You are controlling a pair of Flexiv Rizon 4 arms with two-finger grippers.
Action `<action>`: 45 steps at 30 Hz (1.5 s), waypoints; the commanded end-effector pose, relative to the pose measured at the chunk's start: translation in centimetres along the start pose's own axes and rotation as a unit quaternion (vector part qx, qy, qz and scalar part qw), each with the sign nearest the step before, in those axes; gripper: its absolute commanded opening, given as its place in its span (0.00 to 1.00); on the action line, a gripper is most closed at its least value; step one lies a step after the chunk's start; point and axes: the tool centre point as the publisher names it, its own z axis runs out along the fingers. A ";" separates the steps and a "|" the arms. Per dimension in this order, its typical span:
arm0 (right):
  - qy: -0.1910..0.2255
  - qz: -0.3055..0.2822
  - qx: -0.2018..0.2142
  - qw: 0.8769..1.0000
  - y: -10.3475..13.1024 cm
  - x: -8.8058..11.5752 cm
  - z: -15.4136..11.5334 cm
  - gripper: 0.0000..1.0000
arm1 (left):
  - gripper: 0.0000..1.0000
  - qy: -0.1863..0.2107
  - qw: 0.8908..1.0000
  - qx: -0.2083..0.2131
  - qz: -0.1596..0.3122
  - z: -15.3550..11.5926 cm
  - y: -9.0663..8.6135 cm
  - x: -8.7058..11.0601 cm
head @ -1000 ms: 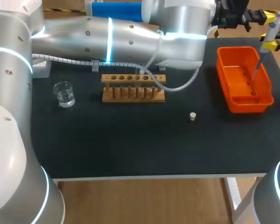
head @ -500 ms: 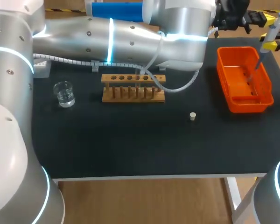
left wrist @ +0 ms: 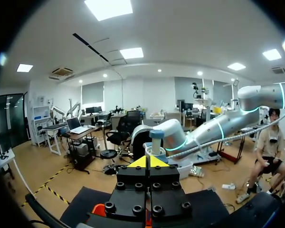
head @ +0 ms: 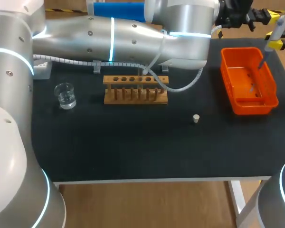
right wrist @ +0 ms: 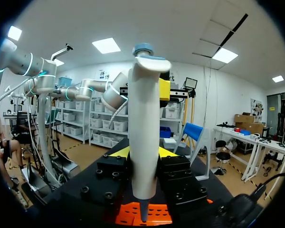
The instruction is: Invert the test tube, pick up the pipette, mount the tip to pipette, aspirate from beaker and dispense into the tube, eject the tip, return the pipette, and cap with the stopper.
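Note:
My right gripper (head: pixel 278 43) is at the table's far right corner, shut on a white pipette (head: pixel 274 33) with a blue cap. In the right wrist view the pipette (right wrist: pixel 143 133) stands upright between the fingers of the right gripper (right wrist: pixel 143 154), its thin lower end hanging over the orange bin (right wrist: pixel 133 214). My left arm stretches across the back of the table. Its left gripper (head: pixel 261 16) is shut and empty, close to the pipette's top (left wrist: pixel 156 138). A glass beaker (head: pixel 65 95) stands at the left, a wooden rack (head: pixel 135 89) in the middle, a pale stopper (head: pixel 195 118) in front. I cannot make out a tube.
The orange bin (head: pixel 270 95) sits at the right, under the pipette's end. The left arm's thick grey link (head: pixel 109 35) and its cable hang over the rack's back side. Black mat lies bare between the rack, the stopper and the front edge.
The right gripper has kept the pipette at about the same height, and its lower end still hangs over the orange bin. The left arm has barely shifted.

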 end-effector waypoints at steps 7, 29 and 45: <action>0.002 0.000 0.005 1.000 0.3 -0.2 0.0 0.00 | 1.00 -0.016 1.000 0.001 0.011 -2.8 -2.7 -0.2; 0.002 0.000 0.005 1.000 0.3 -0.2 0.0 0.00 | 1.00 0.034 0.999 -0.014 0.008 -10.5 -3.0 -0.5; 0.002 0.000 0.005 1.000 0.3 -0.2 0.0 0.00 | 1.00 0.010 1.000 0.006 0.012 -18.3 0.0 3.0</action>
